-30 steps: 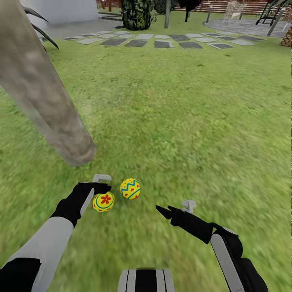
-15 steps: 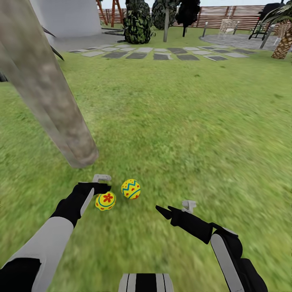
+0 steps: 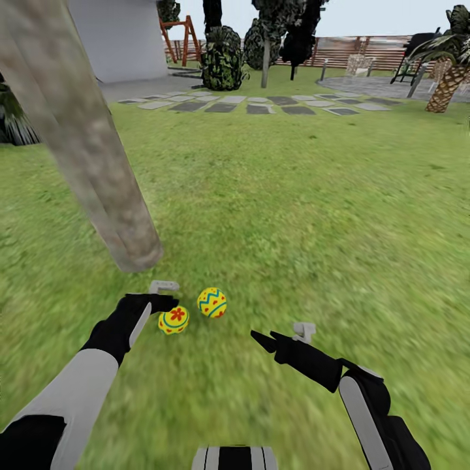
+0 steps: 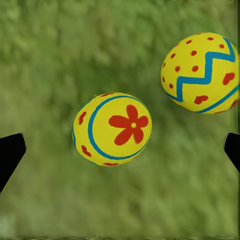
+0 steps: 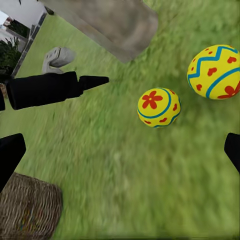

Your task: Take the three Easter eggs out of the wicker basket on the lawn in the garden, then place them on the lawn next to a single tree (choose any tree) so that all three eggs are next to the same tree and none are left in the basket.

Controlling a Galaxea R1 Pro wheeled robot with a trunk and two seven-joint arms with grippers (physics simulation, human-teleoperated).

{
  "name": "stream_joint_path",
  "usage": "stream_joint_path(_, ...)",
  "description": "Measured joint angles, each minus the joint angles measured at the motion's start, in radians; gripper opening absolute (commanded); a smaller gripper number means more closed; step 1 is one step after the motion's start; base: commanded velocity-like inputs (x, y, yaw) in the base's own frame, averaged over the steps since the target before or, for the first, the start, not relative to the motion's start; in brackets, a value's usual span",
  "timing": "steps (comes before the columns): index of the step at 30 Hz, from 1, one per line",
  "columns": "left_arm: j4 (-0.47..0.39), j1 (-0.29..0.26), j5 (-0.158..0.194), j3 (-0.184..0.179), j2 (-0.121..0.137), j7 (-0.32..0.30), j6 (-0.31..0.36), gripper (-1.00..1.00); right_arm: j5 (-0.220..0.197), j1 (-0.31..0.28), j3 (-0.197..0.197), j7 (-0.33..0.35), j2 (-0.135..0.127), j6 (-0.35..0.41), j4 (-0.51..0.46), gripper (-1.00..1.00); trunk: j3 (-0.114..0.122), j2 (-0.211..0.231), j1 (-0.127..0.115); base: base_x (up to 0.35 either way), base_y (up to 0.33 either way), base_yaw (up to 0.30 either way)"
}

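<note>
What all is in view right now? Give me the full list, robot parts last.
Easter eggs: two, yellow with red and blue markings, on the grass near the trunk base; flower egg, zigzag egg.
Tree trunk: one, mottled grey-brown, at left.
Wicker basket: one, tan-brown, on the grass, seen in the right wrist view.
Lawn: green, all around.
Paving stones: a grey row, far ahead.
Fence: brown slats, at the back.
House wall: white, far left.
Palm: one, far right.
Left gripper: black fingers apart, empty, by the flower egg.
Right gripper: black fingers apart, empty.
</note>
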Motion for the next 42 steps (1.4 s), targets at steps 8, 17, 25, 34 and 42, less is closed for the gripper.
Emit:
stream_joint_path(8,0.0,0.0,0.0,0.0,-0.001,0.002,0.0,1.0,0.0,-0.001,-0.01,-0.001,0.001,0.001,0.0,1.0,0.033,0.002,-0.004,-0.129,0.0,0.064)
stream_joint_path(17,0.0,0.0,0.0,0.0,-0.001,0.003,0.0,1.0,-0.001,-0.002,-0.011,-0.001,0.002,0.001,0.0,1.0,0.077,0.004,-0.008,-0.122,0.0,0.21)
stream_joint_path(25,0.0,0.0,0.0,0.0,-0.002,0.004,0.0,1.0,-0.001,-0.003,-0.011,-0.001,0.002,0.001,0.0,1.0,0.117,0.006,-0.012,-0.117,0.0,0.228)
stream_joint_path(34,0.0,0.0,-0.001,0.0,-0.003,0.005,0.001,1.0,-0.001,-0.004,-0.011,-0.002,0.002,0.001,0.0,1.0,0.161,0.008,-0.016,-0.154,0.0,0.229)
stream_joint_path(42,0.0,0.0,-0.001,0.0,-0.003,0.006,0.003,1.0,-0.001,-0.005,-0.011,-0.002,0.002,0.002,0.0,1.0,0.196,0.05,-0.04,-0.021,0.0,0.229)
